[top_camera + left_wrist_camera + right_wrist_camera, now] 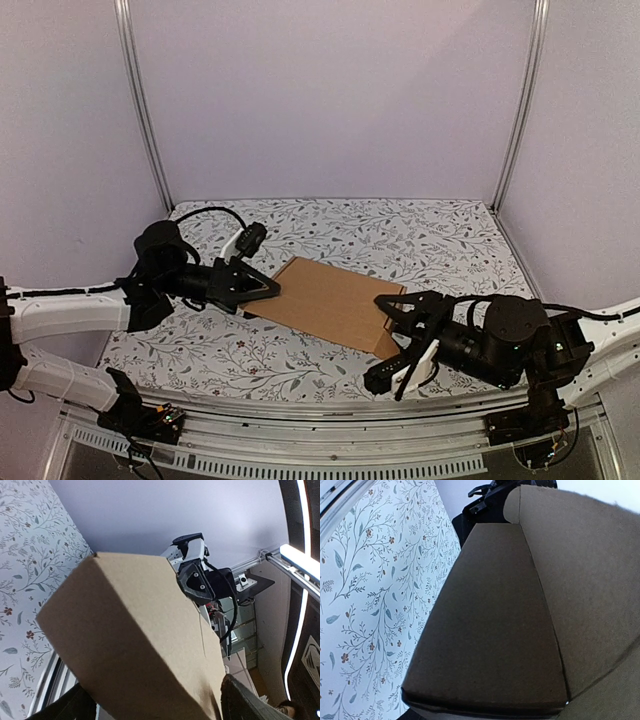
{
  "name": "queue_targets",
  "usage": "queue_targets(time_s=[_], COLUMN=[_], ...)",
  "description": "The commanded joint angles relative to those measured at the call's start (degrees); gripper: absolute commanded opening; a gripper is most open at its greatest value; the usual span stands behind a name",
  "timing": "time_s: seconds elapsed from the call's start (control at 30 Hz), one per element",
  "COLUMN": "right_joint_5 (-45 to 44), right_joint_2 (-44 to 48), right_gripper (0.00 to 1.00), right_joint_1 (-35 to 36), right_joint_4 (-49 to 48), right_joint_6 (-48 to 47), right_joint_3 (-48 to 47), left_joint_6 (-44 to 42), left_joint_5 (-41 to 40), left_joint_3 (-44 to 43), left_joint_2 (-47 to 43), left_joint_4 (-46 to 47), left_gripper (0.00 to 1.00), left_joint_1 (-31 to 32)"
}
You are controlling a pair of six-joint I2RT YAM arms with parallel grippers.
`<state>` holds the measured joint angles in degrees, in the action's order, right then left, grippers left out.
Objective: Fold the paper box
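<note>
- The paper box (pixel 325 300) is up in the air about mid-table over the floral table cover (pixel 300 225). It's plain brown, up high and skewed, with one corner pointing toward the back wall.
- The left gripper (pixel 268 290) reaches in high from the left, with its tip right at the box's left edge.
- In the left wrist view its fingers (pixel 67 707) are spread wide at the bottom of the picture, and the cardboard fills the whole gap between them. We honestly can't tell if they're pinching it or just sitting alongside.
- That same view shows a sharp crease running along the box, with a lit face on one side and a shaded face on the other.
- The right gripper (pixel 375 342) is at the box's near-right corner. One finger is up over the cardboard and the other is lower, on the near side.
- The right wrist view is mostly cardboard and its own fingers don't show. So we can't tell whether that one is clamped on or only straddling the corner.
- We do see fold lines there, plus a rounded tab (pixel 512 505) at the far end of the box.
</note>
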<state>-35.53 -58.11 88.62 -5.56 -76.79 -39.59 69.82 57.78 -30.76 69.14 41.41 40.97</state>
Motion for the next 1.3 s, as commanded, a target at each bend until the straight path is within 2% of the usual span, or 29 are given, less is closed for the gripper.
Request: queue_targets(time_s=[0.0,0.23,0.5,0.7,0.9,1.0,1.27], right_joint_5=[0.5,1.53,5.84,17.71,36.8,43.99,54.38], right_joint_2=[1.41,2.53,1.71,0.36,-2.75,-5.66,-13.1], right_gripper=[0.31,0.31,0.31,0.29,0.29,0.28,0.25], right_joint_1=[0.67,0.59,-2.14,-9.15,-19.03,-21.8,-26.02], right_joint_4=[8.69,11.08,13.64,14.19,12.96,10.72,3.73], right_joint_6=[13.31,25.62,40.54,54.33,63.69,66.55,69.56], right_joint_3=[-1.01,0.4,1.45,1.65,2.2,2.68,2.2], left_joint_6=[-22.06,-33.01,-37.8,-39.35,-39.77,-40.37,-41.57], left_joint_5=[-8.71,-18.35,-25.11,-26.83,-27.65,-29.36,-37.43], left_joint_3=[-6.82,-11.72,-14.25,-13.36,-11.35,-10.65,-10.88], left_joint_2=[-6.19,-9.89,-14.33,-16.78,-16.69,-16.55,-13.34], left_joint_4=[-32.32,-51.03,-58.3,-59.56,-59.23,-59.7,-64.08], left_gripper=[0.83,0.84,0.84,0.83,0.78,0.76,0.71], left_joint_1=[-0.37,-0.37,-0.37,-0.37,-0.15,0.02,1.38])
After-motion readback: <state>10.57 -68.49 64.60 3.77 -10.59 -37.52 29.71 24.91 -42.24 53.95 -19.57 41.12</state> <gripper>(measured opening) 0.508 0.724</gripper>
